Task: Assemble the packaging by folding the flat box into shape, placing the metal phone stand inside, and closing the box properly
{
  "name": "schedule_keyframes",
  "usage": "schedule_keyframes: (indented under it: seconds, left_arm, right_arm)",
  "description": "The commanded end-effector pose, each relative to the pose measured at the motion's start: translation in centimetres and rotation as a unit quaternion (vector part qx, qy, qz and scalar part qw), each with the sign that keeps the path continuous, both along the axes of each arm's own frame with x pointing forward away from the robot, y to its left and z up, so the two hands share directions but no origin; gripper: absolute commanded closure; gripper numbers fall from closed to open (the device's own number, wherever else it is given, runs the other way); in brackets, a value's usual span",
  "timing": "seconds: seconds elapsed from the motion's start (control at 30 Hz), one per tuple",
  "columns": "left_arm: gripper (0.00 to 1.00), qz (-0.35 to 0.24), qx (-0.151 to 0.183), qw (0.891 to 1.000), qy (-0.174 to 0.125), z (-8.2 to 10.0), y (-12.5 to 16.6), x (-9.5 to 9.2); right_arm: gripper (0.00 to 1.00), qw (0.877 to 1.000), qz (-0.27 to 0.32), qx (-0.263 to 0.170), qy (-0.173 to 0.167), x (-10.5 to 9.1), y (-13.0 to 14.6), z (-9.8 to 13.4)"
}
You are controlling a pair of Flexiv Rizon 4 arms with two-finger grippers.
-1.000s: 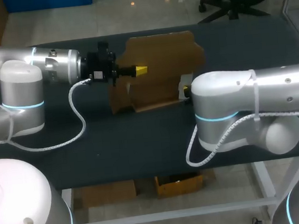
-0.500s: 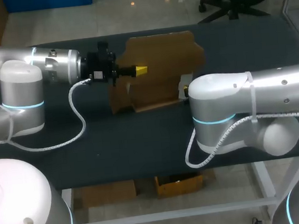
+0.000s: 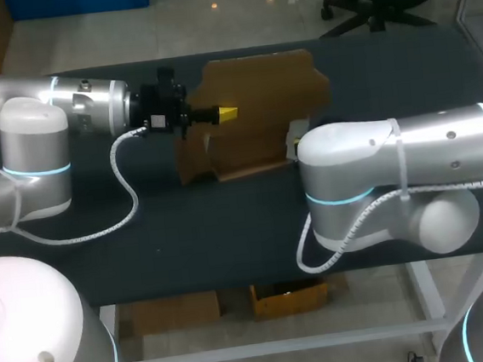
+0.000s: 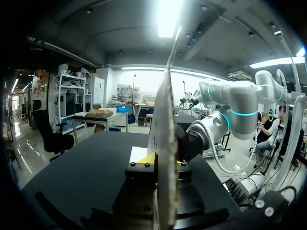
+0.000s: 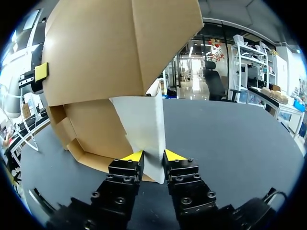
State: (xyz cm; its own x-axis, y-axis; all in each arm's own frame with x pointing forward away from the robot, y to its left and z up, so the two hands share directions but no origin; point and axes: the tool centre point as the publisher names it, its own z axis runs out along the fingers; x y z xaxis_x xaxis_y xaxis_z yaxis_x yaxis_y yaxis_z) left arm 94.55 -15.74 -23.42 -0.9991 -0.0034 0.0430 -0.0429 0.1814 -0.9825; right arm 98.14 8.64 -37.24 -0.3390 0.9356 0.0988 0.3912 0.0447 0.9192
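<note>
Folding the box [image 3: 260, 102] into shape looks to be the step in hand. It stands half opened on the table [image 3: 186, 229], in the upper middle of the head view. To do it well, one arm should steady its panel while the other swings its flap slowly along the crease, so nothing tears. The left gripper [image 3: 228, 113] pinches an upright brown panel, jaws nearly closed. The right gripper [image 5: 153, 155] stands around a white flap [image 5: 144, 124] at the box's foot, jaws narrowly parted.

You are looking at a black table [image 3: 229, 225], its dark top running from left to right, with a pale metal leg [image 3: 426, 290] showing beneath its near right edge.
</note>
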Motion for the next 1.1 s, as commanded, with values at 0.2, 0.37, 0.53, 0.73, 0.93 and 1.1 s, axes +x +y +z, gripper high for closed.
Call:
schedule_keyframes:
  seconds: [0.2, 0.37, 0.53, 0.73, 0.93, 1.1]
  left_arm:
    - [1.0, -0.003, 0.0, 1.0, 0.001, -0.6, -0.1, 0.0]
    - [1.0, -0.003, 0.0, 1.0, 0.001, -0.6, -0.1, 0.0]
    - [1.0, -0.003, 0.0, 1.0, 0.001, -0.6, -0.1, 0.0]
    - [1.0, -0.003, 0.0, 1.0, 0.001, -0.6, -0.1, 0.0]
    - [1.0, -0.003, 0.0, 1.0, 0.001, -0.6, -0.1, 0.0]
    - [1.0, -0.003, 0.0, 1.0, 0.001, -0.6, -0.1, 0.0]
  right_arm:
    - [0.73, 1.0, -0.012, -0.004, 0.0, 0.7, 0.5, -0.1]
    - [0.73, 1.0, -0.017, -0.004, 0.0, 0.8, 0.0, -0.1]
    - [0.73, 1.0, -0.02, -0.003, 0.0, 0.7, -0.3, -0.1]
    - [0.73, 1.0, -0.019, -0.004, 0.0, 0.8, -0.5, -0.2]
    - [0.73, 1.0, -0.014, -0.004, 0.001, 1.3, -0.5, -0.3]
    - [0.73, 1.0, -0.009, -0.006, 0.002, 1.8, -0.4, -0.4]
